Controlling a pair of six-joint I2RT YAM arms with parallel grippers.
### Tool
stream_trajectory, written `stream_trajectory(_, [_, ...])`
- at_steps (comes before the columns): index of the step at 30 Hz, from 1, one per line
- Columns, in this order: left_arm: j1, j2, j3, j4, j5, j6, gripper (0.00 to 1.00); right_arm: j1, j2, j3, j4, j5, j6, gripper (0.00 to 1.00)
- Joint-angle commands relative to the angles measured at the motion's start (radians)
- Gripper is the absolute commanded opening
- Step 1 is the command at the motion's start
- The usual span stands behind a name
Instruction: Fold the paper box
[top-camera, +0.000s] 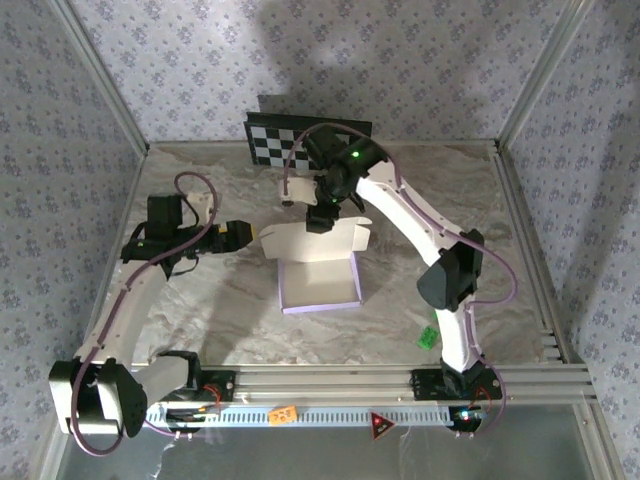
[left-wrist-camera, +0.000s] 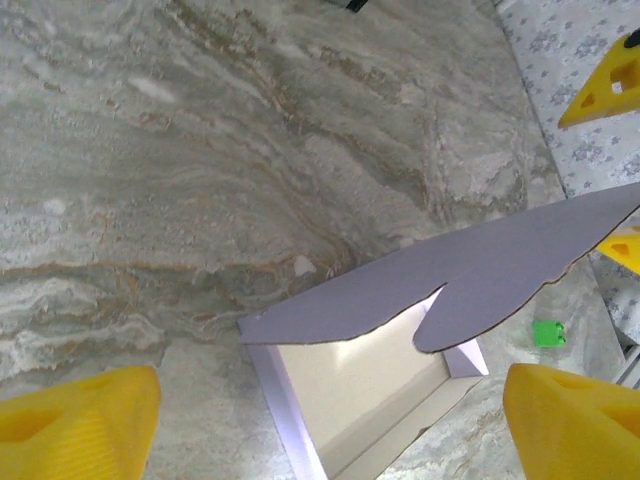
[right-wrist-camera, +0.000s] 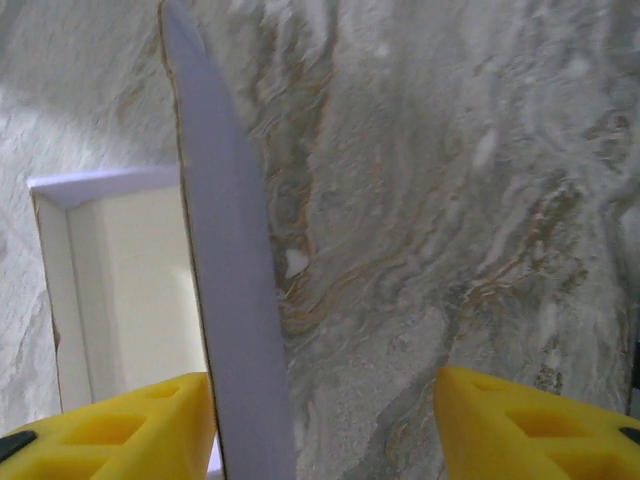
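Looking down on a marbled grey-and-tan table (top-camera: 190, 300), fenced by aluminium posts (top-camera: 530, 90) and closed in by walls (top-camera: 420, 50) papered in a pale floral print. Finding a checkerboard panel (top-camera: 272, 140) propped at the far edge, its right part lying behind the right arm (top-camera: 410, 205). Spotting a small green scrap (top-camera: 428, 335) lying on the marble near that arm's base, too small to identify. Seeing the paper box (top-camera: 320, 272) sitting near the table's middle as a shallow open tray, cream inside and lavender outside, with one tall flap (top-camera: 315, 240) standing up along its far side. Catching the left gripper (top-camera: 243, 233) hovering just beside the box's left corner, jaws spread wide and holding nothing; from its wrist, looking between two yellow fingers (left-wrist-camera: 80, 425) into the tray, its near end cut off by the lower edge. Watching the right gripper (top-camera: 320, 222) hanging over the raised flap, fingertips hidden under its dark body from above; from its wrist, seeing jaws parted, the lavender flap rising edge-on just beside one finger (right-wrist-camera: 120, 430) and well apart from the other, not pinched. Failing to tell whether flap and finger are touching.
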Motion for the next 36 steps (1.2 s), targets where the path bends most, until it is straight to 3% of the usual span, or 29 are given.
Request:
stream_trajectory(1, [-0.007,-0.02,-0.007,0.076,0.06,0.034,0.84,-0.033,-0.149,-0.106,0.145,-0.001,0.176,0.62])
stream_trajectory(7, [-0.059,-0.013,-0.027,0.122,0.027,0.024,0.81,-0.091,-0.457,-0.546,0.526,0.094,0.379,0.66])
stream_trajectory(10, [-0.091,-0.021,-0.054,0.157,-0.007,0.01,0.81,-0.153,-0.612,-0.764,0.728,0.109,0.52,0.81])
stream_trajectory(16, [-0.124,-0.029,-0.103,0.213,-0.047,-0.004,0.8,-0.271,-0.778,-0.958,0.811,0.013,0.598,0.98])
stream_trajectory(20, [-0.132,-0.032,-0.153,0.285,-0.048,0.0,0.75,-0.334,-0.812,-1.084,0.834,0.006,0.714,0.99])
stream_trajectory(26, [-0.161,-0.029,-0.219,0.38,-0.046,-0.008,0.74,-0.539,-0.859,-1.284,1.049,-0.251,0.849,0.99])
stream_trajectory(30, [-0.196,-0.039,-0.261,0.406,-0.093,0.039,0.74,-0.581,-0.89,-1.414,1.224,-0.354,0.833,0.96])
stream_trajectory(33, [-0.213,-0.052,-0.312,0.464,-0.128,0.057,0.74,-0.58,-0.865,-1.444,1.248,-0.494,0.726,0.88])
stream_trajectory(36, [-0.22,-0.042,-0.356,0.544,-0.164,0.056,0.72,-0.562,-0.816,-1.451,1.257,-0.554,0.654,0.86])
